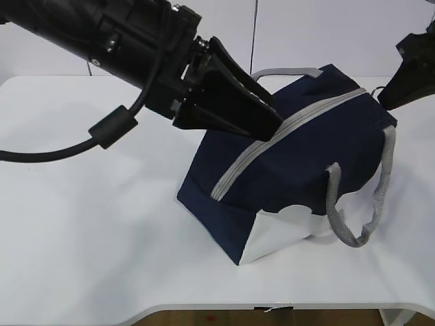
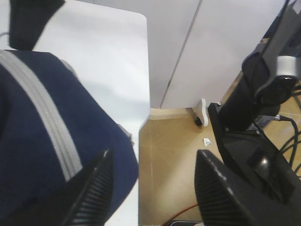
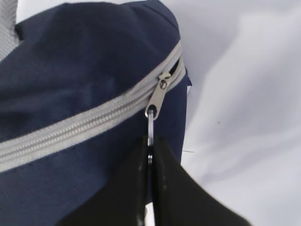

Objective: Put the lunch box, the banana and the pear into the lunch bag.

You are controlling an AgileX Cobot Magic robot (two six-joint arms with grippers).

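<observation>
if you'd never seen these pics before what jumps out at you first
The large navy-blue fabric lunch bag with its grey zipper dominates the white table, lying tipped with its white lower panel toward the camera. The right gripper has its jaws pinched on the zipper's metal ring pull at the bag's far end. The big black left gripper holds its spread jaws in the air above the bag.

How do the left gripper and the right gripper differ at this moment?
The left gripper is open, its fingers spread over the lunch bag; the right gripper is shut on the ring pull. The left holds nothing; the right pinches thin metal at the zipper's end. Both have black fingers.
</observation>
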